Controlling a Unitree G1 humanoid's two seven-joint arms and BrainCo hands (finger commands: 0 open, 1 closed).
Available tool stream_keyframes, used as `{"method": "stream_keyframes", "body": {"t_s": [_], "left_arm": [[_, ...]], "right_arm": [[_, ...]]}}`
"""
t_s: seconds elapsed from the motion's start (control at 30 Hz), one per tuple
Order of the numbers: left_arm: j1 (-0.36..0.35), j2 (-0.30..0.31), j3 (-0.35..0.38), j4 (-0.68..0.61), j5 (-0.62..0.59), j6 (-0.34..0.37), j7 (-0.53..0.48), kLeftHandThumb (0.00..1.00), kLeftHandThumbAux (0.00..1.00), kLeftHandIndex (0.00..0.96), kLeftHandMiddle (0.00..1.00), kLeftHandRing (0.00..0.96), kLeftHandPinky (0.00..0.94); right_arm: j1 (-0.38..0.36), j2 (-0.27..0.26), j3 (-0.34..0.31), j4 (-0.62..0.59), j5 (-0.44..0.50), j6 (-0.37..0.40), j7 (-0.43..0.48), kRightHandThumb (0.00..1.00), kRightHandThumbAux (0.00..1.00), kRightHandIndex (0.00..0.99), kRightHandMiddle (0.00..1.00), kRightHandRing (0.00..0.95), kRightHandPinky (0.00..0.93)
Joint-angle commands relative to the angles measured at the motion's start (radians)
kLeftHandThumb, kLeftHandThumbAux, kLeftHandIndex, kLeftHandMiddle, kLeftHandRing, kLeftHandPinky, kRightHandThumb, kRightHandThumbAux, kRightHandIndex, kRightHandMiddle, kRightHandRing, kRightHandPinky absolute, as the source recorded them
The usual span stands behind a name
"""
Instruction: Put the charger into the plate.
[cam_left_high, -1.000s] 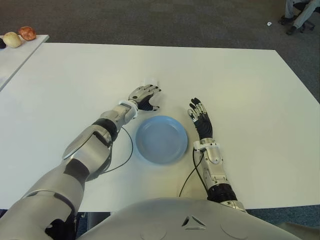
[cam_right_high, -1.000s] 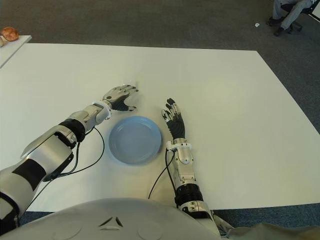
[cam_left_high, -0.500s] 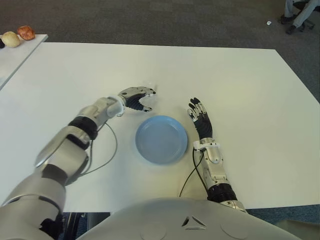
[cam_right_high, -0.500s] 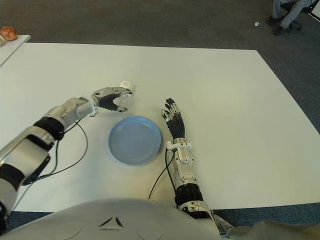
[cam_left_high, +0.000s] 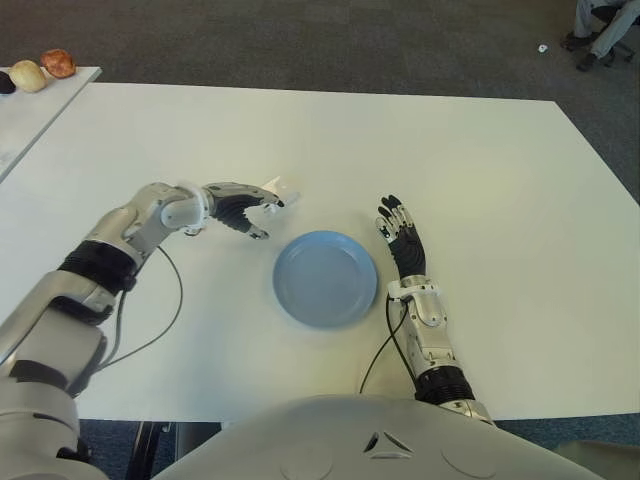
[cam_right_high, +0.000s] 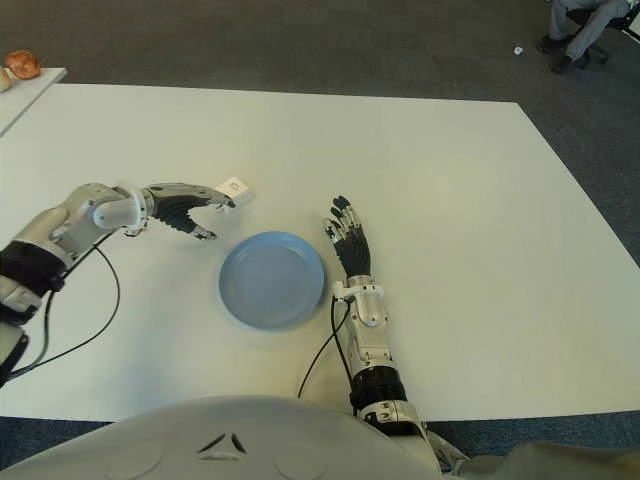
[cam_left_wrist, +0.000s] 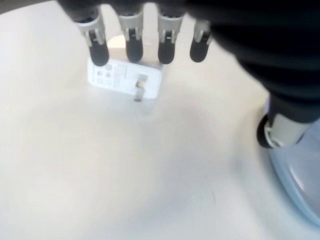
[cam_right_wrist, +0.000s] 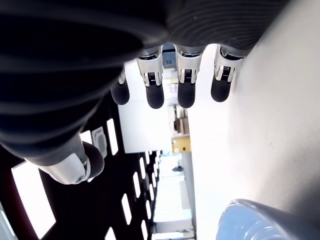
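Observation:
The charger (cam_left_high: 283, 188) is a small white block lying on the white table (cam_left_high: 480, 180), just behind the plate's left side. The round blue plate (cam_left_high: 325, 278) holds nothing. My left hand (cam_left_high: 262, 215) reaches in from the left, open, its fingers stretched toward the charger and its thumb hanging below. In the left wrist view the fingertips (cam_left_wrist: 133, 50) hover at the far edge of the charger (cam_left_wrist: 125, 80); I cannot tell if they touch it. My right hand (cam_left_high: 400, 235) shows open, fingers straight, to the right of the plate.
A second white table (cam_left_high: 30, 110) at the far left carries a few small round objects (cam_left_high: 58, 63). A black cable (cam_left_high: 170, 300) trails from my left arm across the table. A seated person's legs (cam_left_high: 605, 25) show at the far right on the carpet.
My left arm has swung out to the left and the hand now points rightward at the charger, which shows more fully. The right hand and the plate have not moved.

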Motion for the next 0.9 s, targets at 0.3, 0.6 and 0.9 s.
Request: {"method": "stream_keyframes", "body": {"t_s": [0.3, 0.6, 0.9], "left_arm": [[0.110, 0.088, 0.089, -0.275, -0.042, 0.075, -0.194, 0.000, 0.466, 0.000, 0.000, 0.069, 0.250], [0.127, 0.078, 0.133, -0.279, -0.050, 0.001, -0.166, 0.000, 0.487, 0.000, 0.000, 0.105, 0.368], [0.147, 0.051, 0.164, -0.268, -0.054, -0.080, -0.123, 0.000, 0.500, 0.000, 0.000, 0.162, 0.485]], "right_arm": [[0.005, 0.012, -0.018, 0.052, 0.014, 0.060, -0.005, 0.000, 0.560, 0.057, 0.107, 0.082, 0.082], [0.001, 0.013, -0.022, 0.058, 0.014, 0.059, -0.002, 0.000, 0.561, 0.055, 0.103, 0.078, 0.080], [0.001, 0.012, -0.025, 0.061, 0.012, 0.055, -0.002, 0.000, 0.562, 0.052, 0.106, 0.082, 0.083]]}}
